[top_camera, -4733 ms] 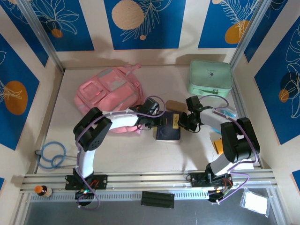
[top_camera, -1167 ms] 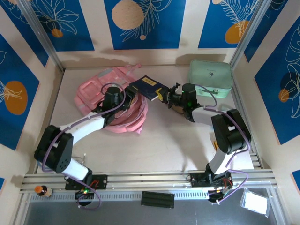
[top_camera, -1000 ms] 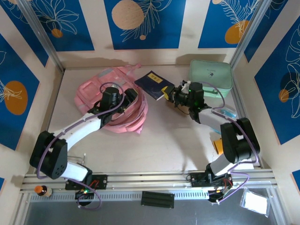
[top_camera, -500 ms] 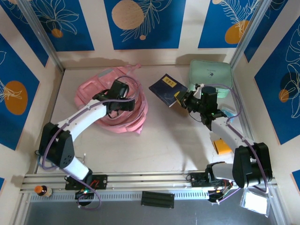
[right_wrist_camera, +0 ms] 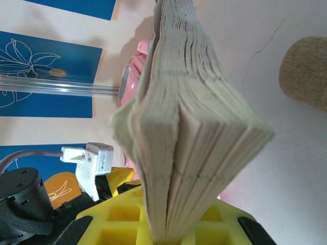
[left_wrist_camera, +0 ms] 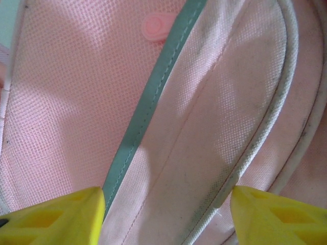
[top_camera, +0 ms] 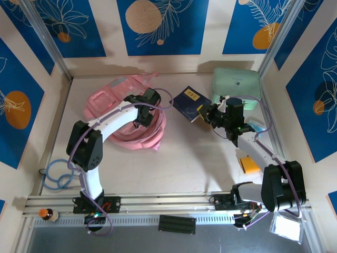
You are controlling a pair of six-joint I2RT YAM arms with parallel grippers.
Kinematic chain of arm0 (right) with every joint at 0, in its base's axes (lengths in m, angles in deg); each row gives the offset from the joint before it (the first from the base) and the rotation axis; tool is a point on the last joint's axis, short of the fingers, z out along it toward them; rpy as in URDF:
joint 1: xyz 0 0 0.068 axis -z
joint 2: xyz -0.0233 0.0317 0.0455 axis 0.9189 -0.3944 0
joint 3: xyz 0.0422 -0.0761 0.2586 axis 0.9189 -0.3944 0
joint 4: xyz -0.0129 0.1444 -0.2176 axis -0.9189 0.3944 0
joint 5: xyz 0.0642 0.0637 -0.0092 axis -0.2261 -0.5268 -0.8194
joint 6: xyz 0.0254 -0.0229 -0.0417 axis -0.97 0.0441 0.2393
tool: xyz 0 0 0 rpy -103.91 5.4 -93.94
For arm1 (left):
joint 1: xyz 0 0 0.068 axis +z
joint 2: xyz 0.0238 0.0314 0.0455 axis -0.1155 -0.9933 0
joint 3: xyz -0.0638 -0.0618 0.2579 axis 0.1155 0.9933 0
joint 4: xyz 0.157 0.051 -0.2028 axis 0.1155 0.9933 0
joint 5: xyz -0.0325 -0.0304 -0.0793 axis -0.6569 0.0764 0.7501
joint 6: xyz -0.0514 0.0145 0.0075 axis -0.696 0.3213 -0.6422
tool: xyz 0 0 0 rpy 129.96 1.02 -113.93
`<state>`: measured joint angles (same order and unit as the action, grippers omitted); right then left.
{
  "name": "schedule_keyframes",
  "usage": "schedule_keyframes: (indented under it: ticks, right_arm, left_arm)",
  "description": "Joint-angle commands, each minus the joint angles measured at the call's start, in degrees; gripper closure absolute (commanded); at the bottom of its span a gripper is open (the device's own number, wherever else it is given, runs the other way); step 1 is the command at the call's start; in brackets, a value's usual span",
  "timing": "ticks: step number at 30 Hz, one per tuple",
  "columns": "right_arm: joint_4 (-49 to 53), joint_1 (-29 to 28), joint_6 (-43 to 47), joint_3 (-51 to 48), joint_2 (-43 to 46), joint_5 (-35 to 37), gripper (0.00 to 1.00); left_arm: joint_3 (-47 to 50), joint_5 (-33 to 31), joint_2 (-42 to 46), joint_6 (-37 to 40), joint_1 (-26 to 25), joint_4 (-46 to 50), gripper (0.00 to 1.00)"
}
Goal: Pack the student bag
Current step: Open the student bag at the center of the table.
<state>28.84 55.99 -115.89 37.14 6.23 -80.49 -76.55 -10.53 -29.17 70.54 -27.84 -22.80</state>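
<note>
On the far left of the table (top_camera: 174,163) lies the bag (top_camera: 108,108), pink, flat, its right edge bunched up. Left gripper (top_camera: 143,113) sits over that right edge, pointing down into the fabric. From the left wrist, its 2 yellow fingertips (left_wrist_camera: 51,214) are spread wide at the bottom corners, with bag fabric (left_wrist_camera: 76,92) between them. Cannot tell if they touch it. A teal trim strip (left_wrist_camera: 148,97) runs diagonally across the fabric, grey piping (left_wrist_camera: 271,117) curves down the right side, and a pink snap (left_wrist_camera: 156,25) sits near the top.

Right gripper (top_camera: 206,112) is up off the table, right of the bag and just in front of the mint case (top_camera: 236,87). It pinches a dark blue book (top_camera: 188,101) by its near right corner. The book is tilted, has a yellow label on the cover, and is apart from the bag. From the right wrist, the book (right_wrist_camera: 194,127) is edge-on with its pages fanned, its bottom edge clamped in the yellow right gripper (right_wrist_camera: 166,224). A bit of the bag (right_wrist_camera: 134,66) shows behind it, and a tan rounded pad (right_wrist_camera: 306,79) lies on the table to the right.

Elsewhere, an orange block (top_camera: 247,163) lies beside the right arm, and a blue cable loop (top_camera: 58,174) lies at the near left.
</note>
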Motion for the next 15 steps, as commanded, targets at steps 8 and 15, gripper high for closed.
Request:
schedule_keyframes:
  ticks: [8, 15]
  right_arm:
    - [-1.2, -0.3, -0.2, -0.6, -0.2, 0.3, 0.99]
    - [-1.3, -0.8, -0.7, -0.3, -1.2, -0.1, 0.99]
  left_arm:
    - [-5.9, 1.2, -5.7, 1.7, -1.7, 7.9, 0.40]
    - [-7.5, -4.4, -8.0, -0.4, -1.7, 9.5, 0.55]
